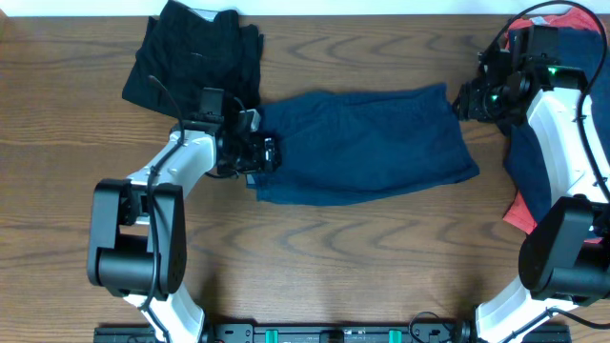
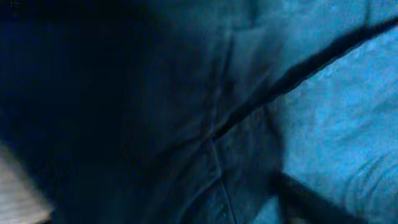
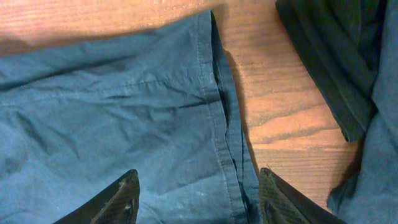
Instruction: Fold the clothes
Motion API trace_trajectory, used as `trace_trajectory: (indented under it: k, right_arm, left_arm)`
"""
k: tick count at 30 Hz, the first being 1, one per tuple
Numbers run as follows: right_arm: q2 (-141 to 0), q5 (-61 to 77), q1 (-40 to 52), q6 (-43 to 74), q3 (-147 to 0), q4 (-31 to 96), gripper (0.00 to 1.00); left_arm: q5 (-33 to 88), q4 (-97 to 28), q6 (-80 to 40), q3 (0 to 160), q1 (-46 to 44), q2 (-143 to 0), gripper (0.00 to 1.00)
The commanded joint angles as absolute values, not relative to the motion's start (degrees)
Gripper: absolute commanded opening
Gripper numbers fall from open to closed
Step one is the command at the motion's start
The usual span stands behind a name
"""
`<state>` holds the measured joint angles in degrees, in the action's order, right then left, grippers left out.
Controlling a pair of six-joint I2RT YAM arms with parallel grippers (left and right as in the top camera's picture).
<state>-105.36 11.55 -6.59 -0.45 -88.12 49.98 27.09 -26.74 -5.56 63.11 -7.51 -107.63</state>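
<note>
Navy blue shorts (image 1: 367,143) lie spread flat at the table's middle. My left gripper (image 1: 268,152) is at their left edge, pressed low into the fabric. The left wrist view is filled with dark navy cloth (image 2: 236,112), and only one finger (image 2: 305,199) shows dimly, set wide, so the jaws look open. My right gripper (image 1: 464,101) hovers over the shorts' upper right corner. Its fingers (image 3: 198,196) are open and straddle the stitched hem (image 3: 217,124). A black garment (image 1: 195,52) lies at the back left. A pile of navy (image 1: 534,162) and coral-red clothes (image 1: 519,214) lies at the right.
The brown wooden table (image 1: 324,257) shows bare wood in front of the shorts. In the right wrist view a dark garment from the pile (image 3: 336,62) lies just right of the shorts' hem, with a strip of wood (image 3: 280,112) between them.
</note>
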Motion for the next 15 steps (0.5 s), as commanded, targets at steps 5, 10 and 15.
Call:
trace_trajectory:
  k: [5, 10, 15]
  right_arm:
    - [-105.56, 12.51, -4.47, 0.82, -88.82, 48.03, 0.57]
    - [-105.89, 14.79, -3.11, 1.41, -88.82, 44.16, 0.54]
    - [-109.03, 23.4, -3.03, 5.96, -88.82, 40.18, 0.51]
  left_arm:
    - [29.34, -27.83, -6.37, 61.95, -7.79, -109.86, 0.06]
    - [24.32, -32.12, -7.99, 61.95, -6.92, -106.24, 0.06]
    - [18.81, -35.59, -7.97, 61.95, -6.66, -100.18, 0.06]
